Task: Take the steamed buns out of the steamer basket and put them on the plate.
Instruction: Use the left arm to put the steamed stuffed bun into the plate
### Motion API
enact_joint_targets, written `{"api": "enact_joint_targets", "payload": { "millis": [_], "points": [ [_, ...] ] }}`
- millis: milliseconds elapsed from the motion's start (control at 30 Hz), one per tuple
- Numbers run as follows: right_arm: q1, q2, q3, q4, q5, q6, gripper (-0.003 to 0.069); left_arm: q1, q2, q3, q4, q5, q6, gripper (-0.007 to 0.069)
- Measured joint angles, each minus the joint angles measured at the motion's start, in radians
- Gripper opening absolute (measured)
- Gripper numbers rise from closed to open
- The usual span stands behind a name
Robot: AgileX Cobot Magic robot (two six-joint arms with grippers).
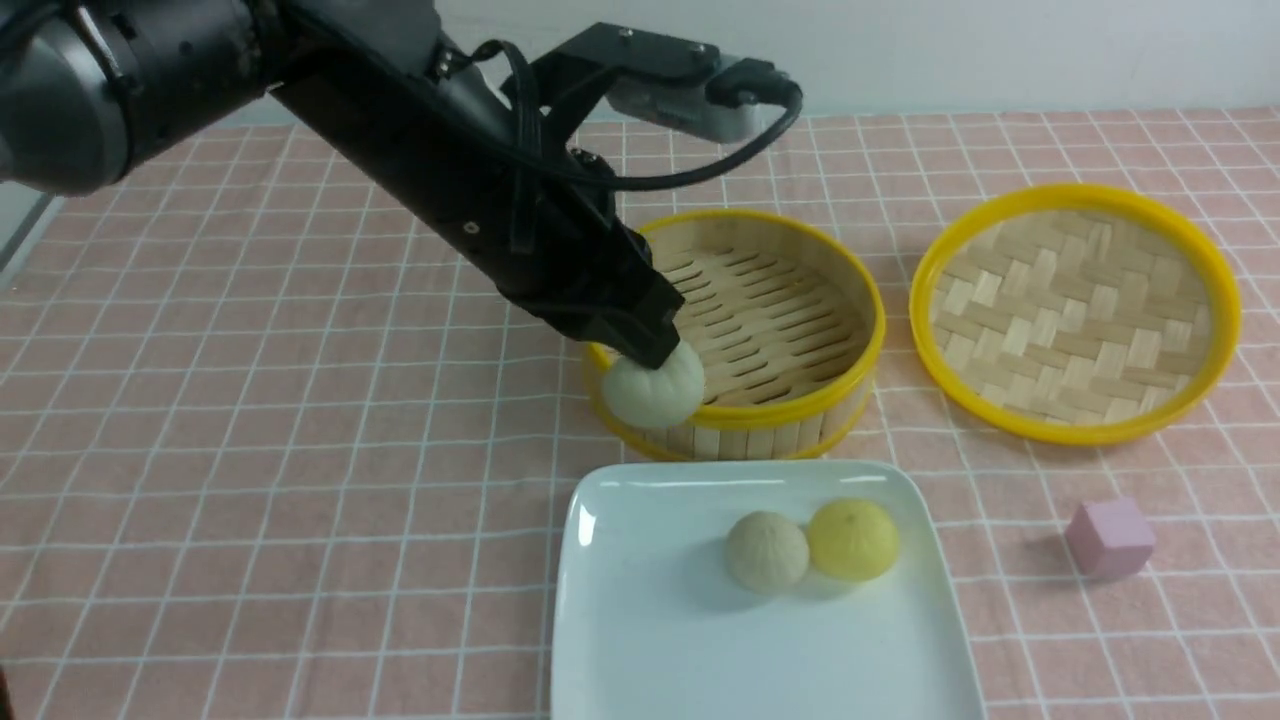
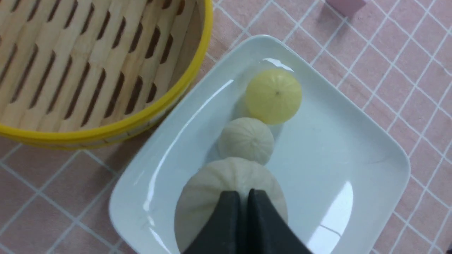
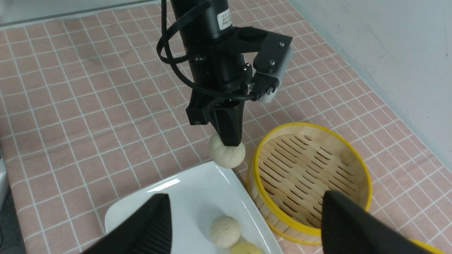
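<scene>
Two of the steamed buns already sit nearest me on the plate (image 1: 650, 620), a beige one (image 1: 767, 550) and a yellow one (image 1: 853, 540), touching side by side right of the middle. The plate is glossy, so I'd expect anything round to slide or roll on it.

Just beyond them, the third bun (image 1: 655, 388) hangs from the left gripper (image 1: 655, 350), clear of the table, over the plate's far corner beside the steamer basket (image 1: 760, 432). The jaws are pressed almost together, pinching only the pleated crown. The dough bulges round below the tips, so I judge it soft, light and springy. That hold on the top knot looks thin. If I had to regrip, I'd take the bun wider, across its middle, and squeeze gently. I'd set it down low, in the bare part left of the other two.

The basket's slatted floor shows no buns. Off to its right lie the woven lid (image 1: 1075, 310) and a pink cube (image 1: 1110, 540).

My right gripper (image 3: 247, 211) is spread wide, holding nothing.
</scene>
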Motion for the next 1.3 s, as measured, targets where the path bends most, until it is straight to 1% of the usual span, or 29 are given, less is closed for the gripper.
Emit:
{"api": "enact_joint_targets", "payload": {
  "millis": [233, 433, 633, 900, 1133, 1300],
  "points": [
    [0.0, 0.005, 0.0, 0.0, 0.0, 0.0, 0.0552, -0.064, 0.146, 0.058, 0.067, -0.04, -0.007, 0.0022],
    [0.0, 0.009, 0.0, 0.0, 0.001, 0.0, 0.0552, -0.066, 0.182, 0.06, 0.089, -0.108, -0.03, 0.0022],
    [0.0, 0.009, 0.0, 0.0, 0.001, 0.0, 0.0536, -0.066, 0.185, 0.06, 0.103, -0.166, -0.034, 0.0022],
    [0.0, 0.009, 0.0, -0.001, 0.001, 0.0, 0.0507, -0.066, 0.244, 0.06, 0.1, -0.132, -0.034, 0.0022],
    [0.0, 0.009, 0.0, -0.003, 0.001, 0.0, 0.0505, -0.066, 0.256, 0.059, 0.103, -0.112, -0.035, 0.0023],
    [0.0, 0.009, 0.0, -0.003, 0.001, 0.0, 0.0505, -0.066, 0.256, 0.057, 0.106, -0.064, -0.037, 0.0071]
  ]
}}
